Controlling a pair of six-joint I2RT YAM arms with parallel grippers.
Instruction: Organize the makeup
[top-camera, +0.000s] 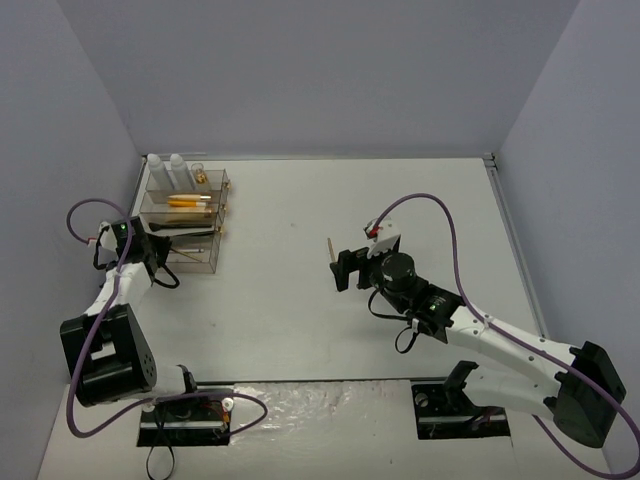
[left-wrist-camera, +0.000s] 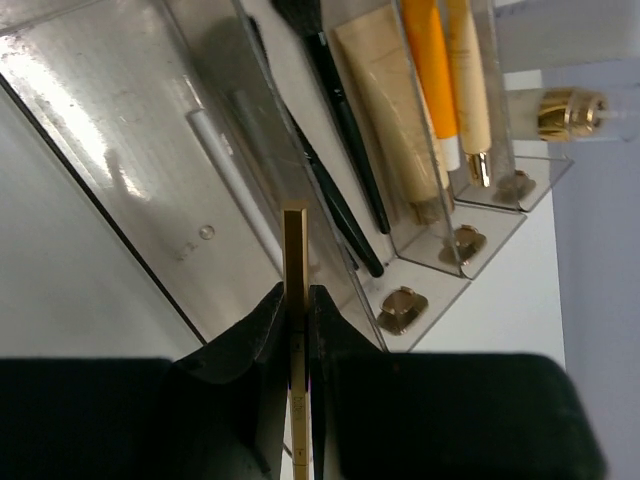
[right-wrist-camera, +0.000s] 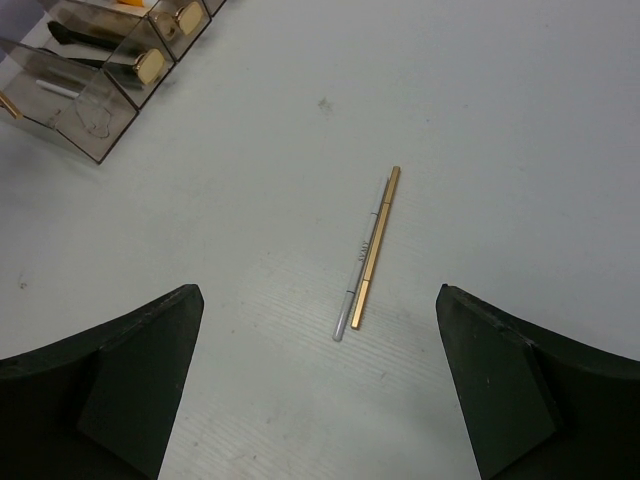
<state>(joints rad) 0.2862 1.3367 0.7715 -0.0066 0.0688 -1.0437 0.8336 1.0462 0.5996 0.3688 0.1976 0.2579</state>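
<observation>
My left gripper (left-wrist-camera: 297, 295) is shut on a thin gold stick (left-wrist-camera: 295, 250), which points at the clear acrylic drawer box (left-wrist-camera: 150, 130). In the box lie black brushes (left-wrist-camera: 340, 150), a beige tube (left-wrist-camera: 395, 120), an orange tube (left-wrist-camera: 435, 70) and a gold-capped vial (left-wrist-camera: 565, 110). A white stick (left-wrist-camera: 235, 185) rests in the nearest compartment. Two white-grey bottles (top-camera: 165, 170) stand at the back of the box (top-camera: 185, 225). My right gripper (right-wrist-camera: 318, 290) hangs open above a gold stick (right-wrist-camera: 378, 240) and a grey stick (right-wrist-camera: 358, 270), which lie side by side on the table.
The drawer box (right-wrist-camera: 90, 90) shows at the upper left of the right wrist view, with gold knobs (left-wrist-camera: 403, 308) on its drawer fronts. Grey walls close the table on three sides. The arm bases stand at the near edge (top-camera: 320, 385).
</observation>
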